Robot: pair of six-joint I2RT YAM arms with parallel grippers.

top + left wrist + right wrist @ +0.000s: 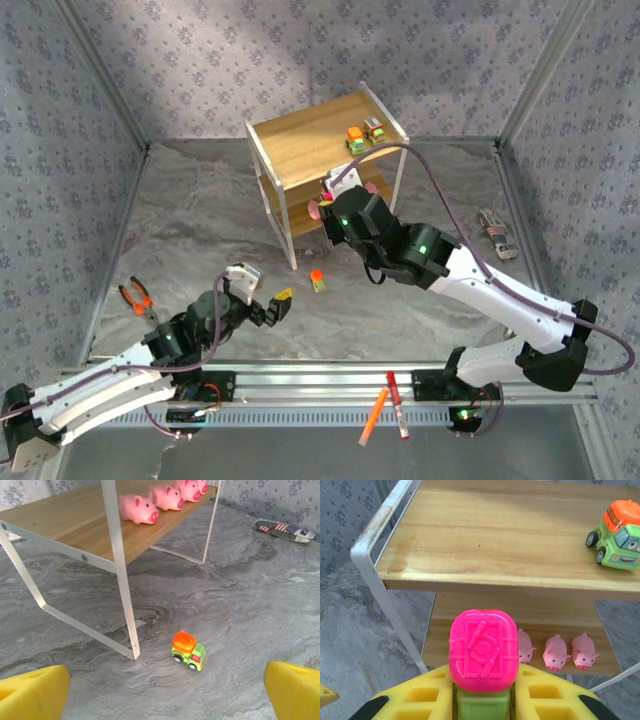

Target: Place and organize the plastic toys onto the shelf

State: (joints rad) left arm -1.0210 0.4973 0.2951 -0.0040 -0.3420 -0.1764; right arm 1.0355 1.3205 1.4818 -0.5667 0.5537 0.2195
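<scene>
The shelf (300, 135) stands at the back centre, with two trucks (364, 135) on its top board. My right gripper (482, 702) is shut on a yellow-green truck with a pink top (482, 650), held in front of the shelf (495, 535) at about top-board height. An orange-topped truck (617, 535) sits on that board, and four pink pigs (556, 652) stand on the lower board. Another orange-topped truck (189, 651) stands on the table beside the shelf leg (122, 580), ahead of my open left gripper (165, 700). Several pigs (139, 507) line the lower board.
Orange-handled pliers (137, 297) lie at the left of the table. An orange marker (375, 415) and a red marker (397, 405) lie on the front rail. A flag-patterned object (497, 235) lies at the right. Patterned walls enclose the table.
</scene>
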